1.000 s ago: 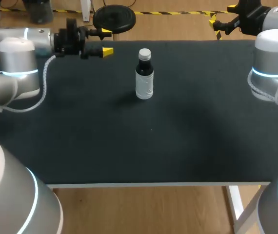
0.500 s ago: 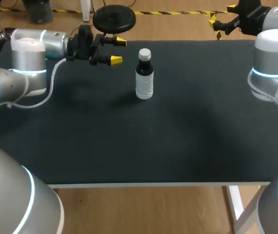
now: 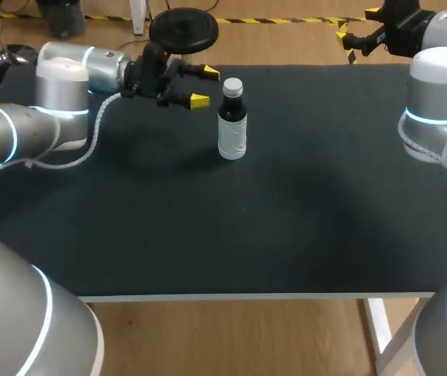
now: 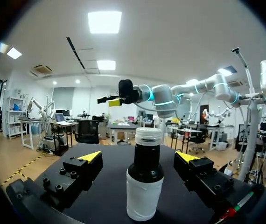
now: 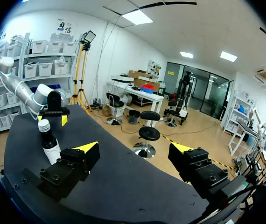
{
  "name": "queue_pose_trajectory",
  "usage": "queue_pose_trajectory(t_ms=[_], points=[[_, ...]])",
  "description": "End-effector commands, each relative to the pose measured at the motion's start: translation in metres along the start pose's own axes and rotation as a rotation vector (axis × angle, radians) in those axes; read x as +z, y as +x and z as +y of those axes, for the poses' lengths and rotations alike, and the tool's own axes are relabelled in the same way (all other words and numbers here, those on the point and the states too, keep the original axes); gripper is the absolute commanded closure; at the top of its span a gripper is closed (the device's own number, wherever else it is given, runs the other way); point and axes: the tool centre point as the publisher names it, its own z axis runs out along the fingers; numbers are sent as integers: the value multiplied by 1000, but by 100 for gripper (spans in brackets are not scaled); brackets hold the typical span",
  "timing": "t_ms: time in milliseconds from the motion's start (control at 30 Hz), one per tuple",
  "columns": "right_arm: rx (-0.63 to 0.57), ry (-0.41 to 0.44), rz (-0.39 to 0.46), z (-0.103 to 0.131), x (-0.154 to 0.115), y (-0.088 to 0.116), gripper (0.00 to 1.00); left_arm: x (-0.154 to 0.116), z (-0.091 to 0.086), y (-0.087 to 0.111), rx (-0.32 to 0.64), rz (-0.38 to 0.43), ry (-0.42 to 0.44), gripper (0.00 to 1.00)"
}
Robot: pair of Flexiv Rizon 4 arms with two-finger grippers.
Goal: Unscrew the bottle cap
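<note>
1. Hovering just beside the bottle [image 3: 232,129], the left pincer [image 3: 205,87] is spread wide low over the bench. In the left wrist view the bottle stands ahead of it, lined up with the gap, and neither finger touches it.
2. The right pincer [image 3: 357,25] is also wide open and holds nothing. It sits beyond the far right corner of the bench [image 3: 325,204], well apart from the bottle.
3. Progress, as a judgement: nothing is done yet. The cap [image 3: 233,85] sits square on the neck and looks fully seated. No pincer grips the body or the cap.
4. What is left is the whole job: clamp the bottle body, bring a pincer onto the cap, twist it loose and lift it off. This looks like the approach stage, with the left arm closest.
5. The bottle stands upright on the bench, in the far half near the middle, with nothing touching it.
6. The bottle is the only container. It is closed by a pale ribbed cap, with a dark neck and shoulder and a white wrap round the lower body.
7. Contents: I cannot tell whether the dark part is liquid or tinted wall. The wrap hides the fill level.
</note>
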Motion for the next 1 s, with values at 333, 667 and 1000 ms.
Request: queue_pose_trajectory(t_ms=[333, 667, 1000], points=[[0, -2, 1, -1, 0, 0, 0, 20, 12, -3, -21, 94, 7, 0], [0, -2, 1, -1, 0, 0, 0, 35, 10, -4, -5, 146, -12, 0], [0, -2, 1, -1, 0, 0, 0, 47, 9, -5, 10, 190, -28, 0]])
